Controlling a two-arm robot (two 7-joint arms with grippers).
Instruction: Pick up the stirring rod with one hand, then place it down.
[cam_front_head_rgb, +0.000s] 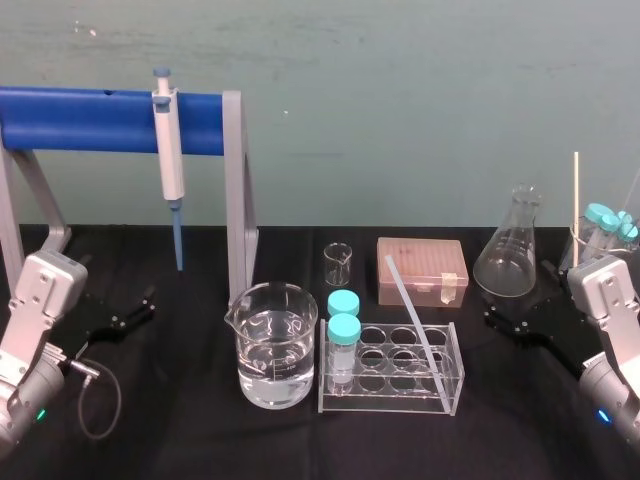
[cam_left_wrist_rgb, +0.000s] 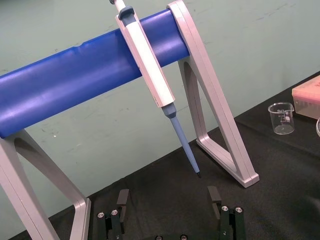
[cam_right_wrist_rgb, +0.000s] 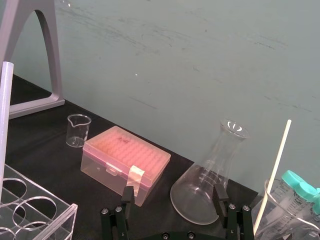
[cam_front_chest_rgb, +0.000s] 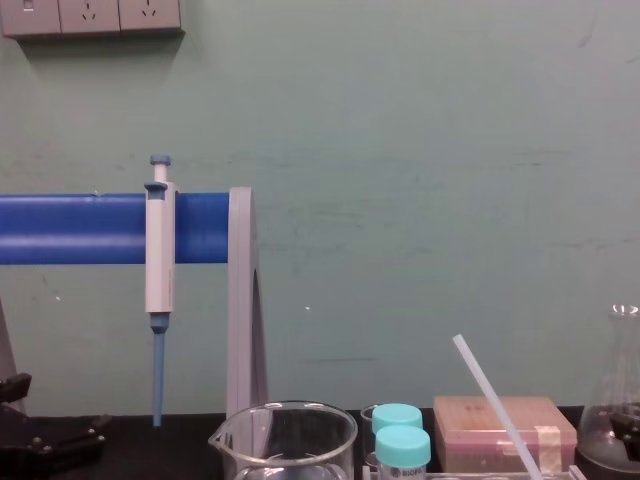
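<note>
Rod (cam_front_head_rgb: 412, 312) (cam_front_chest_rgb: 492, 398) (cam_right_wrist_rgb: 4, 112): one, translucent white, leaning tilted in the rack at centre, lower end at the rack's near right, upper end rising far and left toward the box; neither claw touches it.
Stand (cam_front_head_rgb: 236, 185) (cam_left_wrist_rgb: 220, 120): one, far left, grey legs with a blue bar.
Pipette (cam_front_head_rgb: 171, 160) (cam_left_wrist_rgb: 150, 65) (cam_front_chest_rgb: 159, 250): one, hung upright on the bar, blue tip down.
Beakers: three. A big one (cam_front_head_rgb: 275, 345) with clear liquid sits left of the rack, a small one (cam_front_head_rgb: 338, 265) stands far of the rack, and a third (cam_front_head_rgb: 590, 250) is at the far right.
Rack (cam_front_head_rgb: 455, 388): one, clear plastic.
Tubes in rack: two, teal caps (cam_front_head_rgb: 343, 318), both in its left end.
Box (cam_front_head_rgb: 422, 270) (cam_right_wrist_rgb: 125, 162): one, pink, far of the rack.
Flask (cam_front_head_rgb: 510, 255) (cam_right_wrist_rgb: 207, 185): one, conical, right of the box.
Stick (cam_front_head_rgb: 575, 195) (cam_right_wrist_rgb: 277, 167): one, thin and pale, standing in the right beaker.
Left claw (cam_front_head_rgb: 140, 308) (cam_left_wrist_rgb: 168, 199): low at the near left, fingers spread wide, holding nothing, pointing toward the stand.
Right claw (cam_front_head_rgb: 515, 305) (cam_right_wrist_rgb: 173, 195): low at the near right, fingers spread wide, holding nothing, just near of the flask.
Hard to tell: the right beaker is cut by the head view's edge, so its capped tubes cannot be counted. The rod's lower end is cropped in the chest view.
</note>
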